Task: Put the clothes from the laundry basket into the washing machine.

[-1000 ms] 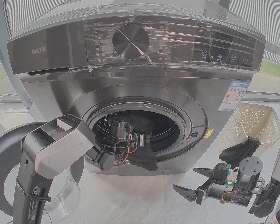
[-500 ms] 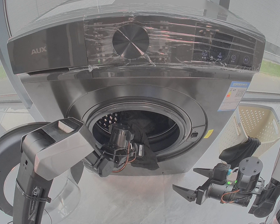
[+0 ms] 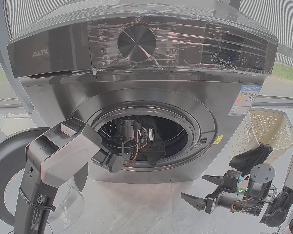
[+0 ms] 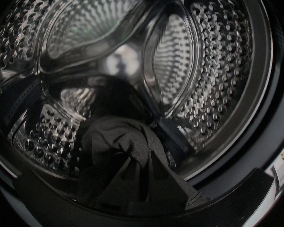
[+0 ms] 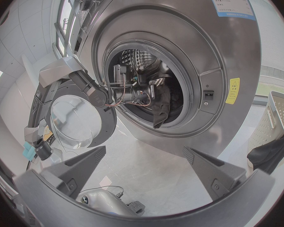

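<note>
The washing machine (image 3: 172, 91) stands with its round door (image 3: 3, 166) swung open at 9 o'clock of the opening. The left gripper (image 4: 142, 167) is inside the mouth of the drum (image 4: 217, 48), toward the 8 o'clock side of the opening, its fingers closed on a black garment (image 3: 154, 150). The cloth is bunched up between and over the fingers in the left wrist view. From the head view the garment hangs just beside the gripper, at its 4 o'clock, with the loose end trailing down to the lower lip of the opening at about 6 o'clock. Part of it is already in the drum and the tail reaches the rim. The right gripper (image 3: 192, 186) hangs low at 5 o'clock of the opening, well apart from the machine, its fingers spread wide with nothing between them. The cream laundry basket (image 3: 273, 127) is at 3 o'clock of the machine, and a second dark garment (image 3: 250, 158) is draped over its near rim, just at 1 o'clock of the right gripper.
</note>
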`<state>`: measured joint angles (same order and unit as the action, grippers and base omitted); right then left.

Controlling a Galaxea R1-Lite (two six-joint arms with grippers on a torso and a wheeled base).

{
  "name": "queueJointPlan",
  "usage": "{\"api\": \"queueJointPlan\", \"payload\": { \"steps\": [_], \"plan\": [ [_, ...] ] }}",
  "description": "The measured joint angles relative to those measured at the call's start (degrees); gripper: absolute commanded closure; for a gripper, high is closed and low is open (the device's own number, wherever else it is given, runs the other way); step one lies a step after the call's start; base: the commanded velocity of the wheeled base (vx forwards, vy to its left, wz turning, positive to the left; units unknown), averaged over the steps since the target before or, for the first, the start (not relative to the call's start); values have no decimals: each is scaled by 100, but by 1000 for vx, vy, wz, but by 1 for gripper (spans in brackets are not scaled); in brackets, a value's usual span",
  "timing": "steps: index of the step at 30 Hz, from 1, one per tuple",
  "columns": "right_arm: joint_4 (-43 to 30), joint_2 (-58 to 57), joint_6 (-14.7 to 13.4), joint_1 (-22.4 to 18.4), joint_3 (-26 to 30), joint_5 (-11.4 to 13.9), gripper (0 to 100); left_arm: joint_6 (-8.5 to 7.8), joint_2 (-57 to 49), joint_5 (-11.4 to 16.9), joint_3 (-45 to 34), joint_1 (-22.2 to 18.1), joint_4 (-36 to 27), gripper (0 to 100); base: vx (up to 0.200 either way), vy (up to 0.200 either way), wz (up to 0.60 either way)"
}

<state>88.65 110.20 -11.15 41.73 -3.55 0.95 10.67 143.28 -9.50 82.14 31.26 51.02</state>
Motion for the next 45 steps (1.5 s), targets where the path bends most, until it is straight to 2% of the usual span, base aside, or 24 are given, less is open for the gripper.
{"api": "queueJointPlan", "payload": {
  "steps": [2, 3, 10, 23, 28, 29, 33, 39, 45],
  "plan": [
    [0, 0, -1, 0, 2, -2, 0, 26, 22, -32, 140, -23, 68, 100, 0, 0, 0],
    [0, 2, -1, 0, 2, 0, 0, 30, 33, -43, 165, -37, 93, 0, 0, 0, 0],
    [0, 5, 0, 0, 5, 0, 0, 156, 55, -55, 44, -6, 85, 0, 0, 0, 0],
    [0, 7, 0, 0, 7, 0, 0, 112, 118, 72, -417, 217, 0, 0, 0, 0, 0],
    [2, 10, 0, 0, 7, 0, 0, -7, 184, 72, -474, 193, -180, 0, 0, 0, 0],
    [0, 10, 0, 0, 7, 0, 0, -35, 195, 72, -500, 184, -189, 100, 0, 0, 0],
    [0, 13, -1, 0, 5, 0, 0, -143, 226, 72, -599, 168, -206, 100, 0, 0, 0],
    [2, 22, -4, 6, 5, 0, 0, -141, 254, 55, -489, 162, -216, 100, 0, 0, 0],
    [0, 22, -4, 6, 2, 0, 0, -112, 295, -76, 30, 72, -118, 100, 0, 0, 0]
  ]
}}
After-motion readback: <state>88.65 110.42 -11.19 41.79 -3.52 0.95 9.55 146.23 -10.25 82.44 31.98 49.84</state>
